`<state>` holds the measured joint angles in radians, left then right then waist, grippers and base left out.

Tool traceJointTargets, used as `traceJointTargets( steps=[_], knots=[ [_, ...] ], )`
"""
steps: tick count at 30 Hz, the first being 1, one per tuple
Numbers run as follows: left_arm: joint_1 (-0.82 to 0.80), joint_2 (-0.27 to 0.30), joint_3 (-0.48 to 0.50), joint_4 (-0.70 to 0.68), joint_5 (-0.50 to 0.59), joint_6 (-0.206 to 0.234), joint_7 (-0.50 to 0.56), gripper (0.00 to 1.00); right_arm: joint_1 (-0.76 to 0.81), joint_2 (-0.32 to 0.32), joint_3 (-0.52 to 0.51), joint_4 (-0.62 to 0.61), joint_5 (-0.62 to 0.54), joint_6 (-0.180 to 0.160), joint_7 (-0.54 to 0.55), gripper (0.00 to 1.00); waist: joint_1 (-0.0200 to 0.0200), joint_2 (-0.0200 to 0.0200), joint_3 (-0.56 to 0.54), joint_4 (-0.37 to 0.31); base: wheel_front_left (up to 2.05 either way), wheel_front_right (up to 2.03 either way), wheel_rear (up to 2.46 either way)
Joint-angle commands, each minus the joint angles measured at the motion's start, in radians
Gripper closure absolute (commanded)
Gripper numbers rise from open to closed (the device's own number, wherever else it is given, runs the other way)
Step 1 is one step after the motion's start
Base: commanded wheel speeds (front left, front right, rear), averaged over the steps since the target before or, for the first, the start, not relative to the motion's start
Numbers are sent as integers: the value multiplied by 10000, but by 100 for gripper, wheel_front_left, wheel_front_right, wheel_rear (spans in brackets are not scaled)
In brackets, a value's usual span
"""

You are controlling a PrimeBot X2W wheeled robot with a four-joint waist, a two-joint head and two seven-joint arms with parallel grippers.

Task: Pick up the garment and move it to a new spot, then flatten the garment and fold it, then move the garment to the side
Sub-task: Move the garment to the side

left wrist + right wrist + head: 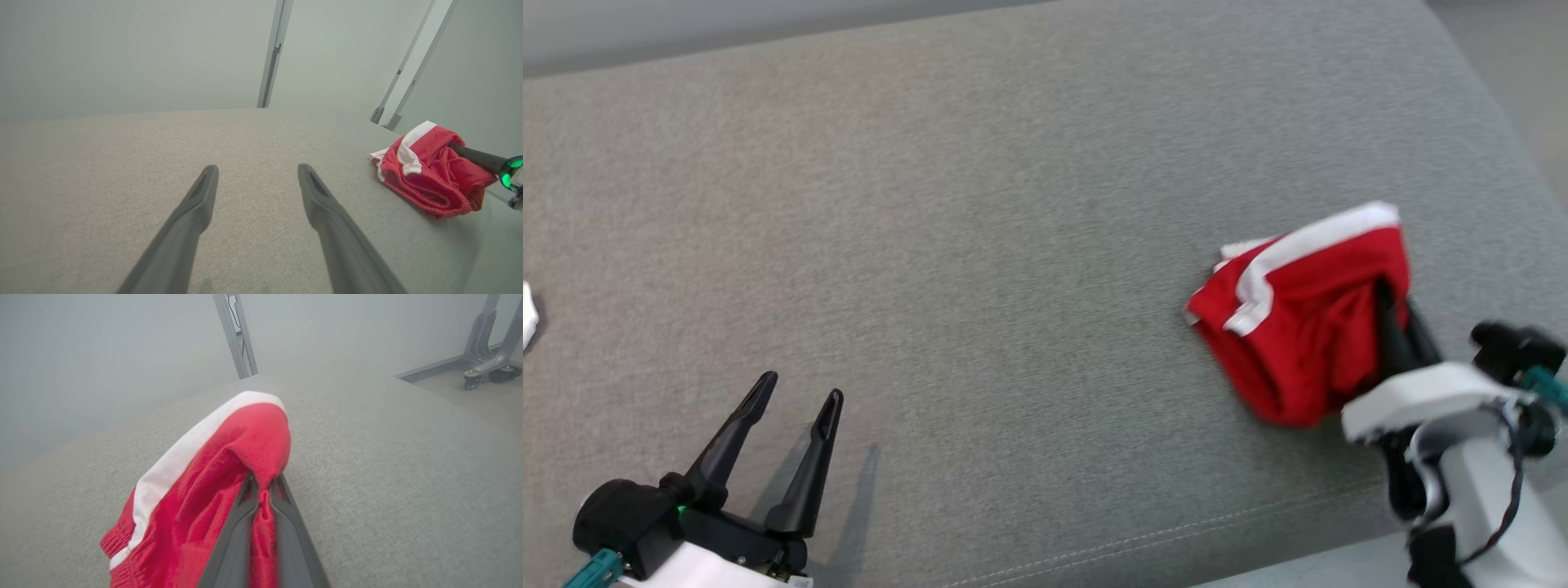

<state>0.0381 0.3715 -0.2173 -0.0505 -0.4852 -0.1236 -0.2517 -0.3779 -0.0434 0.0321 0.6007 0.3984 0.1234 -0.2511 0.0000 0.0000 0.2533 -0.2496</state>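
One claw holds: your right claw [264, 479] pinches the crumpled red, white-trimmed fabric garment [1298, 318] at its tips; your left claw [800, 388] gapes wide, well apart.

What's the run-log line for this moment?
right gripper: shut on red garment | left gripper: open, empty | garment: bunched, held over grey cushion

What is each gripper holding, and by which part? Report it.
The right gripper is shut on the red garment, pinching a bunched fold of its red fabric. The left gripper is open, holding nothing.
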Motion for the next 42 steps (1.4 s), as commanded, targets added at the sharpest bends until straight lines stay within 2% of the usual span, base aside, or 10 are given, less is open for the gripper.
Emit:
traceJointTargets(
  steps=[1,10,19,20,21,22,23,30,36,42],
  knots=[
    [-81,347,318,-386,-70,-71,-101,0,-628,-68,-226,-120,-626,73,-107,100,0,0,386,408,0,0,0],
    [-351,980,264,-1093,-365,-71,-101,0,-2290,-68,-4379,-152,-4484,73,610,100,0,0,1115,1664,0,0,0],
    [-538,1151,39,-1416,-467,-71,-101,0,-2189,-68,-6455,-852,-5904,73,1069,100,0,0,1179,2167,0,0,0],
    [-551,1162,24,-1442,-466,-71,-101,0,-2186,-68,-6532,-915,-6032,73,1069,75,0,0,1190,2185,0,0,0],
    [-565,1180,3,-1464,-460,-71,-101,0,-2202,-68,-6644,-961,-6112,73,1058,28,0,0,1196,2201,0,0,0],
    [-577,1193,-21,-1474,-454,-71,-101,0,-2221,-68,-6722,-982,-6200,73,1047,0,0,0,1192,2212,0,0,0],
    [-589,1197,-39,-1475,-449,-71,-101,0,-2241,-68,-6786,-991,-6267,73,1014,0,0,0,1179,2218,0,0,0],
    [-608,934,-32,-1148,-409,-71,-101,0,-2204,-68,-6635,-967,-6514,73,592,0,0,0,697,2209,0,0,0],
    [-597,226,456,-148,-113,-71,-101,0,-1770,-68,-4219,-1124,-5463,73,228,0,0,0,-292,2309,0,0,0],
    [-596,-232,746,637,166,-71,-101,0,-940,-68,-2684,-1285,-4360,73,94,0,0,0,-994,2558,0,0,0]
  ],
)
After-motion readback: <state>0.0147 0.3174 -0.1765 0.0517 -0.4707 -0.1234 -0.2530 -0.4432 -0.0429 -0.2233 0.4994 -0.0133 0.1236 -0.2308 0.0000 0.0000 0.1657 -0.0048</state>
